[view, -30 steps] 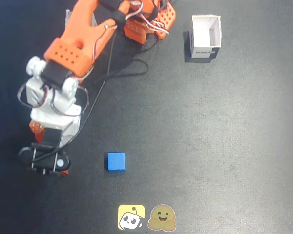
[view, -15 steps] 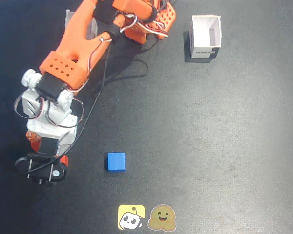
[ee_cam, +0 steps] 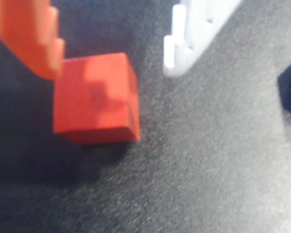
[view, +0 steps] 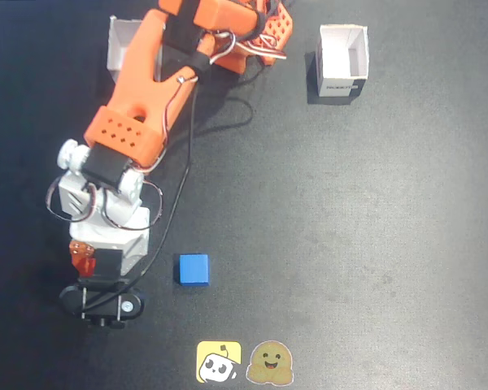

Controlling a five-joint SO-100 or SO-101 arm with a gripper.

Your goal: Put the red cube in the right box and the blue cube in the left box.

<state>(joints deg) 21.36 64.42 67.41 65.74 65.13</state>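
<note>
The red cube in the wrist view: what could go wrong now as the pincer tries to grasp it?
The red cube sits against the orange finger, not centred in the open pincer; closing may push or turn it instead of gripping. The blue cube lies close by and could be knocked.

A small solid bright red cube [ee_cam: 94,99] sits left of centre in the wrist view on a dark speckled grey-black table [ee_cam: 213,160]; a small solid bright blue cube [view: 193,270] lies low in the fixed view, and a white cardboard box [view: 342,59] with a black-text label stands upper right.

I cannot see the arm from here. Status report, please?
Gripper open, fingers astride red cube, not closed. Cube on table. Blue cube apart, nothing blocking.
</note>
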